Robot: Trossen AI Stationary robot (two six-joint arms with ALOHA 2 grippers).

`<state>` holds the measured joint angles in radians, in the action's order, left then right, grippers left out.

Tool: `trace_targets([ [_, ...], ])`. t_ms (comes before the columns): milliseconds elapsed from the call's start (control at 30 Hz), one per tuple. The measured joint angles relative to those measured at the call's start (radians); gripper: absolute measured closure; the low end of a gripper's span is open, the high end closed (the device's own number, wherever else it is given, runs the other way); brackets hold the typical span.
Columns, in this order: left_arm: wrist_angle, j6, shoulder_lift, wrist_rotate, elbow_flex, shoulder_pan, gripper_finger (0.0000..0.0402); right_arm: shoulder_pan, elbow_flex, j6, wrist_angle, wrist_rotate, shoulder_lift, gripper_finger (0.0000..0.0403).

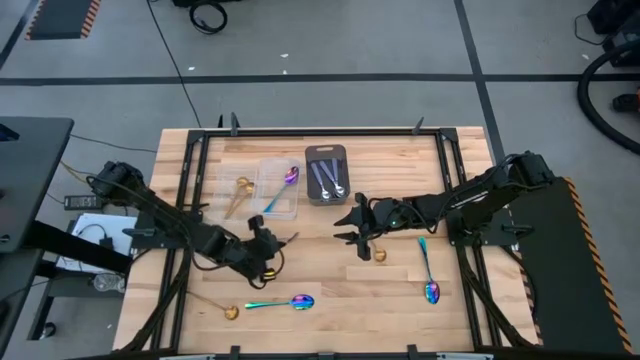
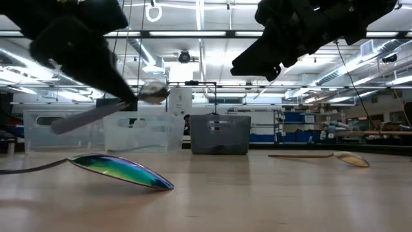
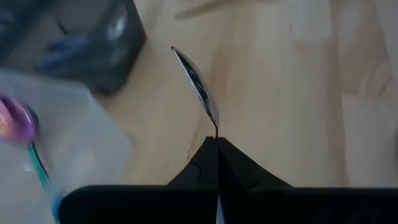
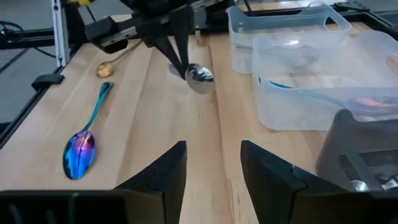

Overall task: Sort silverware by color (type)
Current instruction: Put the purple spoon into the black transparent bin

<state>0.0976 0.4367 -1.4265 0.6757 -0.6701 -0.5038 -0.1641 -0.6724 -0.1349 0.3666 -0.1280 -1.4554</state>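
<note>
Closest to the low camera lies a rainbow spoon, bowl down on the counter, at about 7 o'clock of the counter's middle in the overhead view.

Left gripper sits at 8 o'clock of centre, clamped tight on the handle of a silver spoon, which hangs clear of the wood. Right gripper hovers just right of centre, jaws partly open and empty, with a gold spoon just beside it at 5 o'clock.

Sorting looks roughly half done. At 12 o'clock the dark tray already holds silver spoons, one clear container holds a rainbow spoon, and its neighbour two gold ones. Loose on the counter are the near rainbow spoon, a gold spoon at 7 o'clock, the gold one by the right gripper, and another rainbow spoon at 4 o'clock.

Room is good: the middle of the counter is bare, and no loose spoon hangs over an edge. Both grippers are near each other at centre, so the silver spoon's way to the tray probably passes close to the right arm.
</note>
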Motion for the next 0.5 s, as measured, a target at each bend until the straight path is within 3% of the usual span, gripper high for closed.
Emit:
trace_targets([
  [500, -0.457, -0.535, 0.0, 0.04, -0.001, 0.069, 0.0402, -0.041, 0.0, 0.116, 0.089, 0.0, 0.0, 0.0197],
])
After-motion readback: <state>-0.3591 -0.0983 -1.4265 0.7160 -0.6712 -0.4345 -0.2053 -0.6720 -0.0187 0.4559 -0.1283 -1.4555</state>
